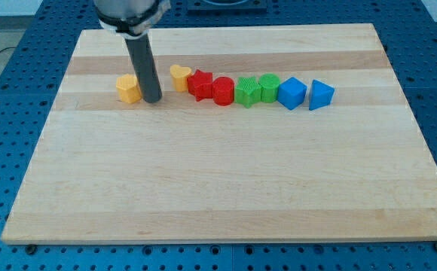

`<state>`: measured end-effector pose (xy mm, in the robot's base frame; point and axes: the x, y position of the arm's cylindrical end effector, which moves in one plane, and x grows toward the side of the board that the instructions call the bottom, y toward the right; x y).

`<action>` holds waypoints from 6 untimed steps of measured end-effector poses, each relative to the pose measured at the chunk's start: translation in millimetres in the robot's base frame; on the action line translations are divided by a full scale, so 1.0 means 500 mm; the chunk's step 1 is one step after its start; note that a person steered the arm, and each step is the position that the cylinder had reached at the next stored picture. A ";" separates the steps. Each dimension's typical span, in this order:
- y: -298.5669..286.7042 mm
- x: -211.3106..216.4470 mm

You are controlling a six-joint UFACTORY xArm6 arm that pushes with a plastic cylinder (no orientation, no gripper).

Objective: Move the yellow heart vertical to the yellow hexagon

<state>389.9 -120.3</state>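
Camera view is showing my tip point(152, 99) resting on the wooden board point(226, 188) between the yellow hexagon point(129, 89) — just at its left — and the yellow heart point(180, 76), lying a little to the tip's right and toward the view's top. The rod is gripping nothing; it is only pushing. Beyond the heart, the red star point(200, 83) is touching it.

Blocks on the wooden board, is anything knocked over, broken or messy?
Nothing stands out. The yellow hexagon, yellow heart, red, green and blue blocks sit in a tidy row. My tip rests between hexagon and heart.
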 end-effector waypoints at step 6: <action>-0.116 -0.183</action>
